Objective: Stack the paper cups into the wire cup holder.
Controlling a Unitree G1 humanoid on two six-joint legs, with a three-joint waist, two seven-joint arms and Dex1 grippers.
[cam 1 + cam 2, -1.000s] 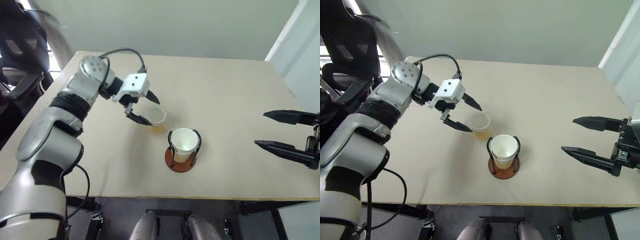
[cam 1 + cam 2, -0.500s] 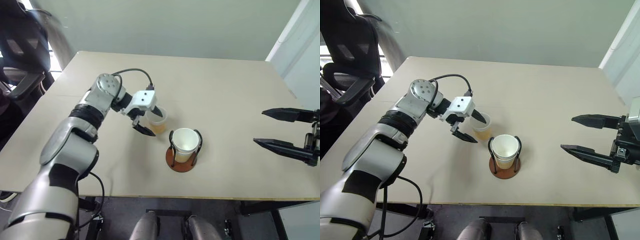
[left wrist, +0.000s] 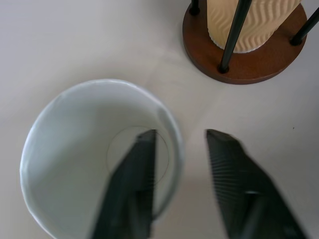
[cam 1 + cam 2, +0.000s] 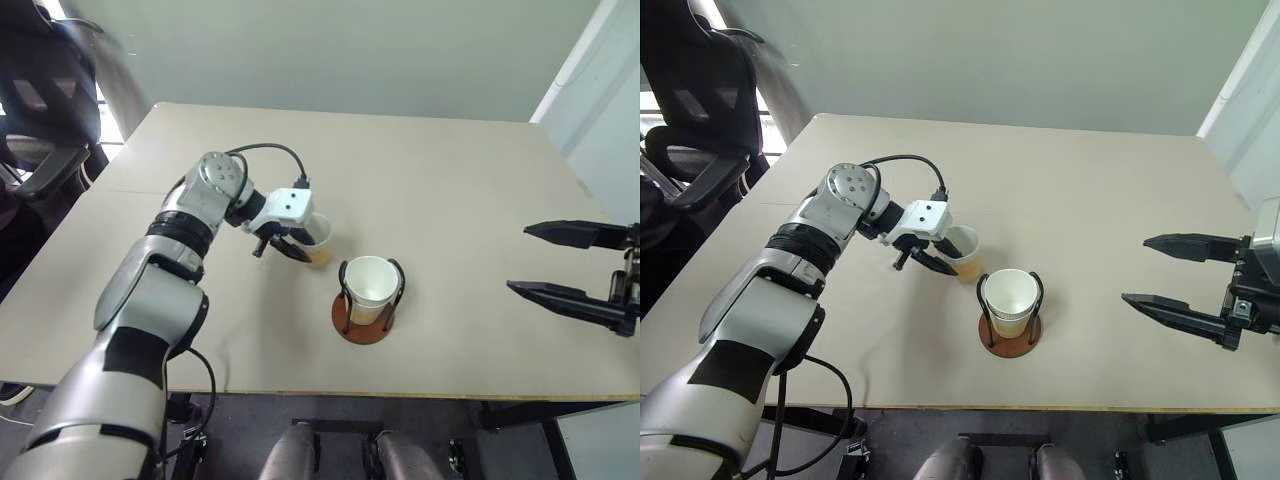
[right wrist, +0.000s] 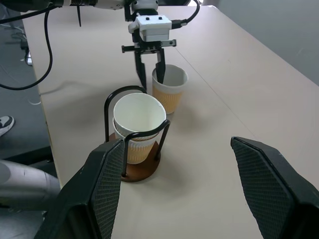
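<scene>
Ribbed tan paper cup beside round reddish-brown disc base.

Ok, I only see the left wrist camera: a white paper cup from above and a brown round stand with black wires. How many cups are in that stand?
Observer: Two tan ribbed paper cups, one nested in the other, in the black wire cup holder with the reddish-brown disc base.
Operator: What's my cup like outside?
Observer: The loose paper cup is tan-yellow and ribbed too, upright beside the holder.
Operator: Where's the other arm?
Observer: The right end effector hovers open by the beige table's right edge, away from the cups.
</scene>
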